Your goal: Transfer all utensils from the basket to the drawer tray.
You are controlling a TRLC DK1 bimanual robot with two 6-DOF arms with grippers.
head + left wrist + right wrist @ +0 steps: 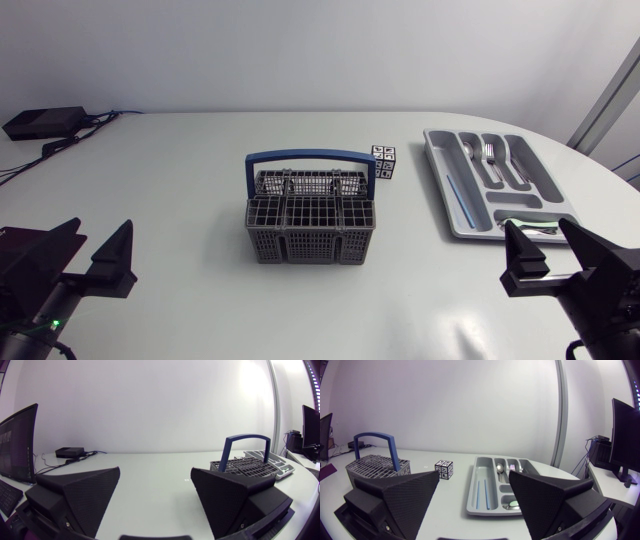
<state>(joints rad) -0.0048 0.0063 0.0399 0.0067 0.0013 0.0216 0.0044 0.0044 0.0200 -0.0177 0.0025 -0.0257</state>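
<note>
Cutlery basket (311, 243) looks emptied out; a fork (490, 155) and spoon (470, 152) lie in the drawer tray (440, 185) to its right. Left hand (103, 224) and right hand (538, 225) sit spread and empty, well off either side of the basket. Parked, I'd guess, since nothing's left to grab.

Head looks down; 2 wrist views share basket (310, 228).

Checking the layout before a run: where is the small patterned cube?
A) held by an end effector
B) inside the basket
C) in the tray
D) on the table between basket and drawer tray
D: the cube stands on the table between the basket and the drawer tray.
</note>
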